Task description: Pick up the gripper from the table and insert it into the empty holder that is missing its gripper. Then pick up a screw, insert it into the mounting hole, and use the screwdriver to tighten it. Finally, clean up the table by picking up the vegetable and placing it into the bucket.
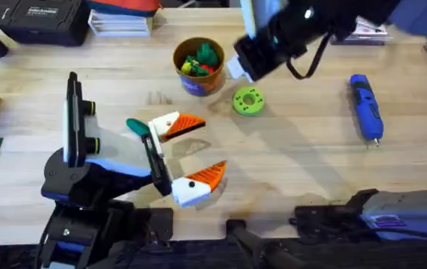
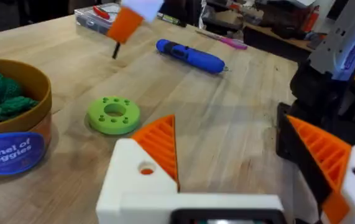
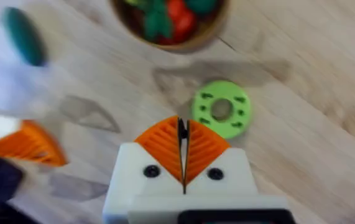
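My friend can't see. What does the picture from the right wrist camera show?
The right gripper, white with orange pads pressed shut, hangs over the wooden table near a green disc. Beyond sits the bucket of toy vegetables, a dark green vegetable lying loose nearby.

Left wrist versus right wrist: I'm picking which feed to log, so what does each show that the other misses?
Left wrist alone: the blue screwdriver lying on the table, a clear box with red parts at the far edge, and the bucket's "Bushel of Veggies" label. Right wrist alone: a dark green vegetable lying loose on the wood, and the right gripper shut, its orange pads pressed together. Both show the green disc and the bucket of toy vegetables. The left gripper stands open.
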Robot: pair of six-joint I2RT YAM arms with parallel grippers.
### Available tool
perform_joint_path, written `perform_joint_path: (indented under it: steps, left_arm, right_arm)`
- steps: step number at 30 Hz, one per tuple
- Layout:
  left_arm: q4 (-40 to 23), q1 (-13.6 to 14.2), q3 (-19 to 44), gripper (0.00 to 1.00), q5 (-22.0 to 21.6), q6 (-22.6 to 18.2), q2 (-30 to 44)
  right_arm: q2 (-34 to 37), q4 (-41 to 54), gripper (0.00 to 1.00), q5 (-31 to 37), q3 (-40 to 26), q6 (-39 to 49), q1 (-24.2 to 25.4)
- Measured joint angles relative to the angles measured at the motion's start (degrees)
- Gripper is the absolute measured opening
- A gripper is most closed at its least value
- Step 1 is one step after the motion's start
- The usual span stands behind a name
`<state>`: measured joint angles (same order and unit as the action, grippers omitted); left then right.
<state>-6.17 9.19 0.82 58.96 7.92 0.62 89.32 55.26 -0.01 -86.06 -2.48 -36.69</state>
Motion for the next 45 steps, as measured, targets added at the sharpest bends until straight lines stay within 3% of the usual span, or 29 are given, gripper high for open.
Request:
perform_joint_path:
  steps: [6, 19, 45]
  left_arm:
    - [0.0, 0.0, 0.0, 0.986, 0.0, 0.0, 0.0]
    - [0.0, 0.0, 0.0, 0.986, 0.0, -1.5, 0.0]
    - [0.0, 0.0, 0.0, 0.985, 0.0, -2.8, 0.0]
  right_arm:
    - [0.0, 0.1, 0.007, -7.5, -7.3, 0.0, -6.0]
    - [0.7, 0.0, 0.007, -10.4, -7.9, -0.1, -16.5]
    - [5.8, 0.1, 0.007, -10.4, -7.9, -0.5, -19.8]
